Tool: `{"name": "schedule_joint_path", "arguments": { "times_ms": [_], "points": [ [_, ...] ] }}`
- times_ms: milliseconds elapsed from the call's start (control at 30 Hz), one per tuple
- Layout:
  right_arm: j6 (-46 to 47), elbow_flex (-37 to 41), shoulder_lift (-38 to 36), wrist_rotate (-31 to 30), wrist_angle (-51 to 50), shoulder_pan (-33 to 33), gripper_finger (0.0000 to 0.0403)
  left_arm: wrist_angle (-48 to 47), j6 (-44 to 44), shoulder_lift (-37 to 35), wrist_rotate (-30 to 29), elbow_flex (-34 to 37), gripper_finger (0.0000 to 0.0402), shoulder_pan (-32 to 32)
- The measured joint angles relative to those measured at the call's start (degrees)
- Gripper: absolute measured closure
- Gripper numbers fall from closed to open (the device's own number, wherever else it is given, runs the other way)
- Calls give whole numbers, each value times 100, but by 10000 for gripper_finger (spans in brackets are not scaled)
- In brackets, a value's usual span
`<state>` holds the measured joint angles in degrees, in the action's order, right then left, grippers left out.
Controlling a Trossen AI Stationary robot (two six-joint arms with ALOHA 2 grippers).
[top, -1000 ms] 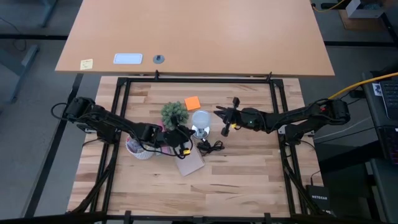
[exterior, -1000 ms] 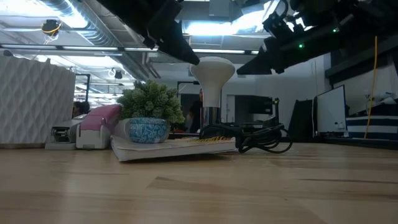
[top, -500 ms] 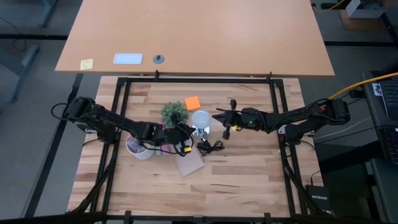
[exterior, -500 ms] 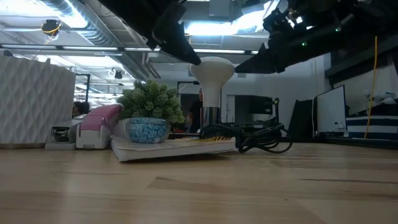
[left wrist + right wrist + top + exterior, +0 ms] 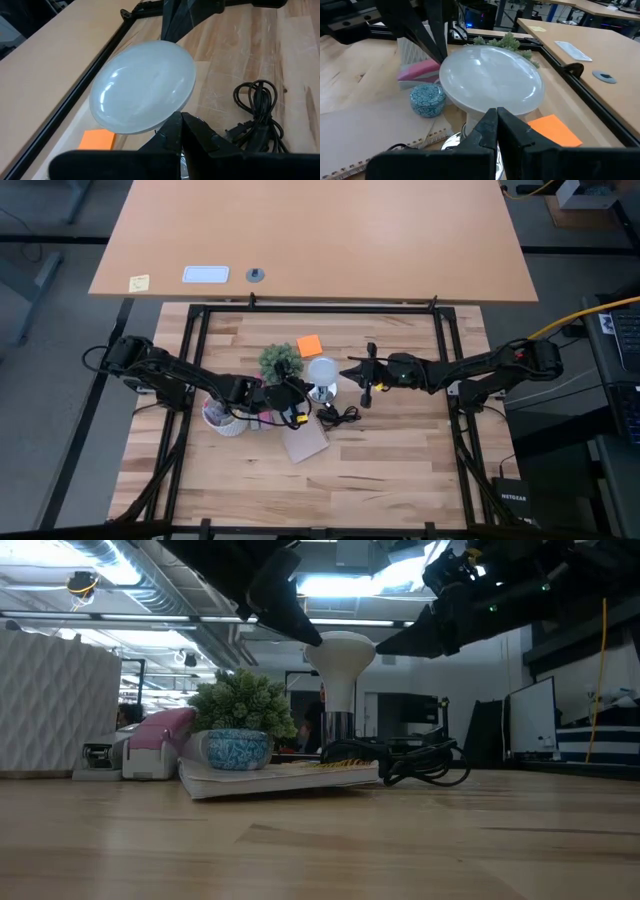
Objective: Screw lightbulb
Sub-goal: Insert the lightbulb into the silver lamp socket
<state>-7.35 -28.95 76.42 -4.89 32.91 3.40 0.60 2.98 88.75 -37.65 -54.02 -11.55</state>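
The lightbulb (image 5: 340, 658) stands upright at the table's middle, its frosted white globe (image 5: 322, 370) on top and its neck down in a shiny socket (image 5: 338, 730). My left gripper (image 5: 313, 637) is shut. It slants down from the table's left, with its tip at the globe's left rim. My right gripper (image 5: 382, 650) is shut too. It comes almost level from the table's right, with its tip at the globe's right rim. Each wrist view shows its own shut fingers just under the globe (image 5: 142, 87) (image 5: 490, 80). My left gripper touches the globe's left rim (image 5: 167, 117) with the tips of its shut fingers (image 5: 172, 131), slanting down from the table's left. The lightbulb stays upright in the socket. My right gripper has its shut fingertips (image 5: 492, 125) at the globe's right rim (image 5: 507, 107); I cannot tell whether they touch it.
A small plant (image 5: 243, 705) and an orange note (image 5: 309, 345) lie just left of and beyond the lightbulb. A notebook (image 5: 305, 442) and a coiled black cord (image 5: 420, 760) lie on its near side. A white ribbed cup (image 5: 218, 418) stands at the left.
My right gripper has turned at the wrist, and its shut tip has swung a little toward the lightbulb's globe. The lightbulb has kept upright in its place.
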Motion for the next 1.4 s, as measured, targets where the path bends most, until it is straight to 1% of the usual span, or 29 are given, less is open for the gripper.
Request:
{"name": "schedule_joint_path", "arguments": {
  "times_ms": [300,400,500,600,667,767,900,1067,1200,1400],
  "points": [
    [-29,2,-113,-38,-14,0,391,0,-2,0,-4,0,401,-86],
    [-92,2,-319,-308,7,0,391,3,-2,0,-4,0,401,-194],
    [-196,2,-490,-716,7,0,391,4,-13,0,-2,0,402,-286],
    [-207,2,-525,-1131,59,2,391,7,-73,0,-4,0,401,-347],
    [-216,2,-497,-1248,106,67,391,9,-92,0,-4,0,401,-348],
    [-208,2,-372,-1072,304,292,391,10,-97,0,-3,0,401,-346],
    [-182,2,-154,-599,609,623,391,10,-103,0,-4,0,402,-297],
    [144,0,23,-117,610,795,391,11,-107,0,-4,0,402,-251],
    [167,0,273,54,629,787,391,12,-108,0,-4,0,401,-223],
    [173,0,568,94,693,787,391,11,-109,0,-3,0,401,-223]
  ]
}}
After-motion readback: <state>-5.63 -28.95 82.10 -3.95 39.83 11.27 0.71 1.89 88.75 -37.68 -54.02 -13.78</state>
